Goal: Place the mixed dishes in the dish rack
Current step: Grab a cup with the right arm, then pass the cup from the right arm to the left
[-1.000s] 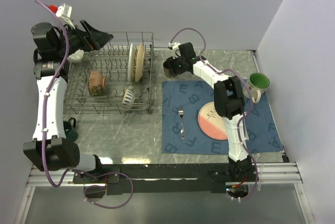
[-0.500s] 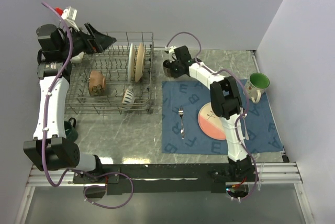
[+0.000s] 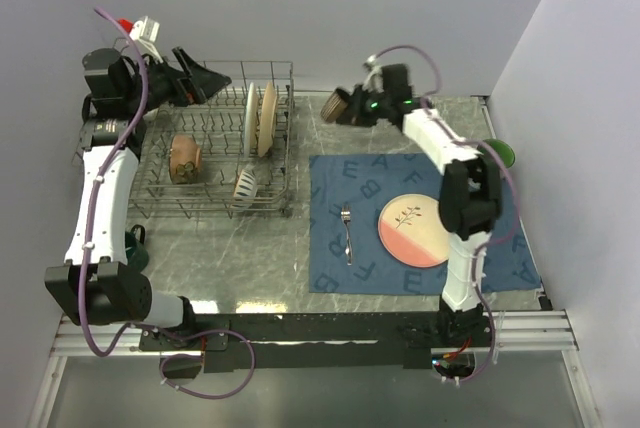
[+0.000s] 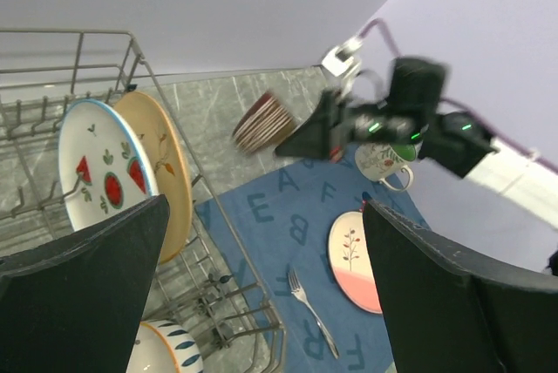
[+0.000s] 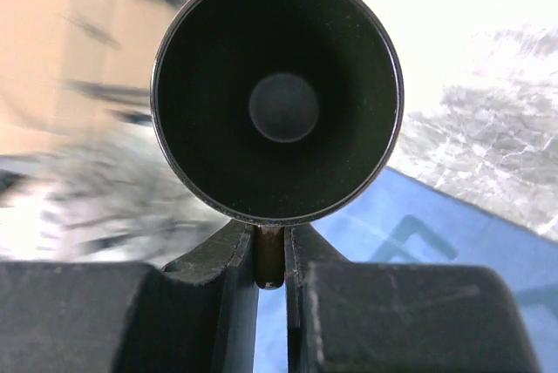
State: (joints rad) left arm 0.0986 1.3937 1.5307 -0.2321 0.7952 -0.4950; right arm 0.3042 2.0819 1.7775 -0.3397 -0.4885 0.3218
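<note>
The dish rack [image 3: 200,193] sat at the left of the marble-patterned tabletop [image 3: 260,258]. It carried a watermelon-print plate [image 4: 96,177] and a tan plate [image 4: 166,172] upright side by side at its right end, a brown bowl [image 3: 185,158] on its side, and a striped bowl [image 3: 245,185] at the near edge. The right hand [image 3: 353,108] was clamped on a brown ribbed cup [image 3: 336,105], held in the air on its side just beyond the rack's far right corner. The tall wire side and the two plates stood between the cup and the free tines. The left hand [image 3: 205,78], fingers wide apart and holding nothing, hung over the rack's far left part. On the blue lettered placemat [image 3: 335,188] lay a fork [image 3: 346,233] and a pink-and-cream plate [image 3: 413,230]. A green-lined mug [image 3: 503,153] stood half hidden behind the right arm, and a dark green mug [image 3: 136,240] stood beside the left arm.
</note>
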